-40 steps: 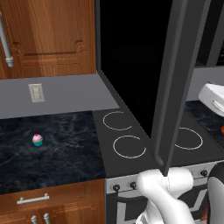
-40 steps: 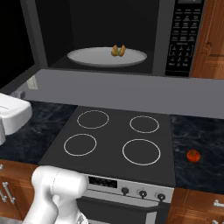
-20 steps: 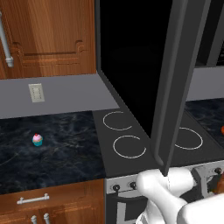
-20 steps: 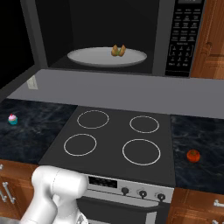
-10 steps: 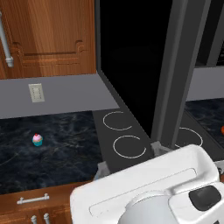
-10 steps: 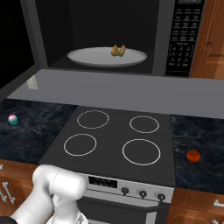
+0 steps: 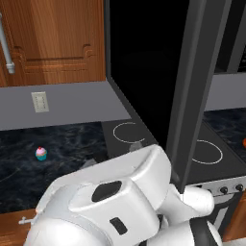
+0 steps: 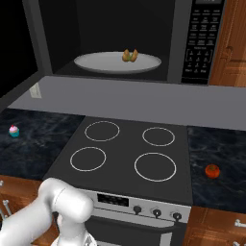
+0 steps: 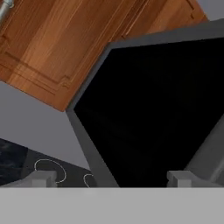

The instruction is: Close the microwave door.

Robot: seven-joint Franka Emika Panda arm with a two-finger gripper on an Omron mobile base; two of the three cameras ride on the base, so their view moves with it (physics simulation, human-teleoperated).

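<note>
Door: large glossy black microwave door with dark grey frame, swung wide open; facing pincer
Microwave: boxy dark grey microwave; black interior exposed
Pincer: small dark-tipped pincer; tips apart, holding nothing

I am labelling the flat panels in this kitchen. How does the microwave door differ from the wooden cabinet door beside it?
The microwave door is glossy black with a dark grey frame; the cabinet door is brown wood with a raised panel. The microwave door stands swung open, out over the stovetop; the cabinet door lies shut, flat to its cabinet. The cabinet door carries a metal handle; no handle shows on the microwave door. Both are upright rectangular panels.
</note>
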